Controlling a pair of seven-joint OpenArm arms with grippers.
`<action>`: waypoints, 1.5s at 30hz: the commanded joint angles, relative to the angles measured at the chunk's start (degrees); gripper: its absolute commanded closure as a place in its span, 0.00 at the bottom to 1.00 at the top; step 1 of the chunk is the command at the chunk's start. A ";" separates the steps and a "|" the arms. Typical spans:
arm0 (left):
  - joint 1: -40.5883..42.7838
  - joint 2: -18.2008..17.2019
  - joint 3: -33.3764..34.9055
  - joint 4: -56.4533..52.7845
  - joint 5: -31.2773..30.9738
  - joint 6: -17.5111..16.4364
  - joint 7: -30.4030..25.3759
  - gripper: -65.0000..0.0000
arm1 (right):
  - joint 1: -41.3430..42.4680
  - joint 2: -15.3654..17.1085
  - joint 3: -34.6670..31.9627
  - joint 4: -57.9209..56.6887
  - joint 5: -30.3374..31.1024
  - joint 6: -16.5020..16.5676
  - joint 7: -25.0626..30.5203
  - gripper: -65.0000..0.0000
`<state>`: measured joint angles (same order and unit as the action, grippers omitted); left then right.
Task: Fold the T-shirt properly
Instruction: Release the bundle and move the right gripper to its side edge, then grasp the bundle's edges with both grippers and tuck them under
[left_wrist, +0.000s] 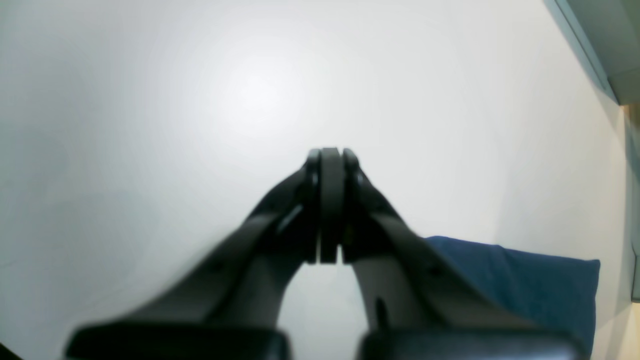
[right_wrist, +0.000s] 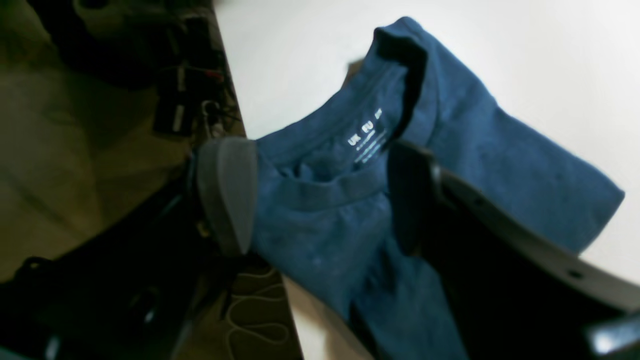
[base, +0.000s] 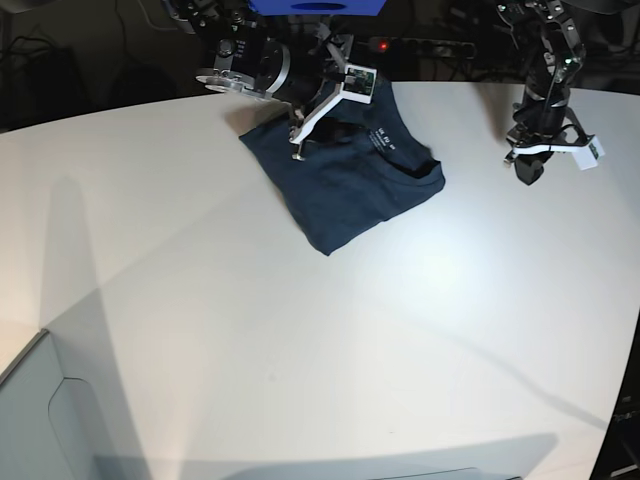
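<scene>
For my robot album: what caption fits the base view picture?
Two robot arms hover over a white table with a partly folded navy T-shirt.

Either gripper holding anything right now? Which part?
Nothing held. The left gripper is shut on nothing, above bare table. The right gripper is open, hovering well above the T-shirt.
</scene>
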<state>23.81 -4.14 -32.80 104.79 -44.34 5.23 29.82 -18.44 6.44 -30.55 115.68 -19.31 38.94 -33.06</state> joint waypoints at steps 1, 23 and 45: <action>0.32 -0.47 -0.21 1.18 -0.45 -0.62 -1.03 1.00 | 0.72 -1.47 2.19 0.67 0.63 1.06 1.37 0.40; 4.45 12.19 -3.99 12.00 -8.37 -0.62 12.68 0.59 | 11.54 -6.48 26.90 -4.43 0.81 1.06 1.28 0.39; 6.03 13.14 8.05 -2.33 -8.28 -0.53 14.18 0.46 | 11.54 -6.13 29.53 -4.51 0.72 1.06 1.28 0.39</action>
<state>29.76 8.88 -24.75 101.97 -52.31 4.67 43.53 -7.38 0.21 -1.04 110.24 -19.31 39.16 -33.19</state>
